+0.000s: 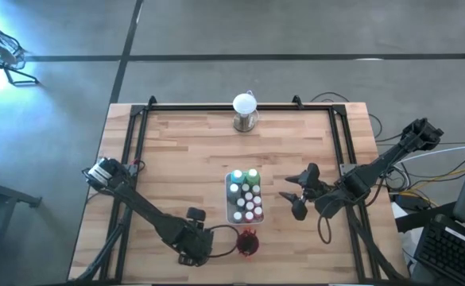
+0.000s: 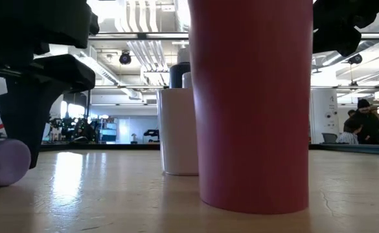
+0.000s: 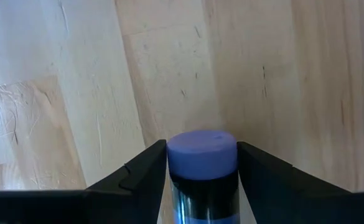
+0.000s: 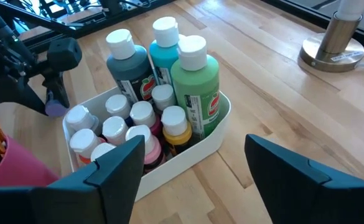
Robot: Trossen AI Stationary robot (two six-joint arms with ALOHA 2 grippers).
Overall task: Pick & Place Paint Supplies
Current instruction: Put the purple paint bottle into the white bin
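Observation:
A purple paint bottle with a dark label point(image 3: 201, 152) sits between the fingers of my left gripper point(image 3: 201, 149), which points steeply down near the table's front edge point(image 1: 194, 248), left of the dark red cup point(image 1: 248, 242). The white tray point(image 1: 229, 199) behind the cup holds several white-capped bottles: teal, green and smaller ones point(image 4: 169, 68). My right gripper point(image 1: 296, 199) hovers open to the right of the tray, with nothing between its fingers point(image 4: 194, 142). My left gripper pinches the bottle between its two fingers, which lie against the sides of its purple base point(image 3: 169, 155). The fingers come from above, slanting steeply down. The base end point(image 2: 1, 162) juts past the fingertips, low over the table; I cannot tell whether it touches the wood.
A white globe on a metal base point(image 1: 245, 105) stands at the far edge, in the middle. The cup point(image 2: 251, 103) and tray point(image 2: 179, 129) stand close together. Bare wood lies to the left of the tray and along the near edge. People sit in the room behind point(image 2: 364, 123).

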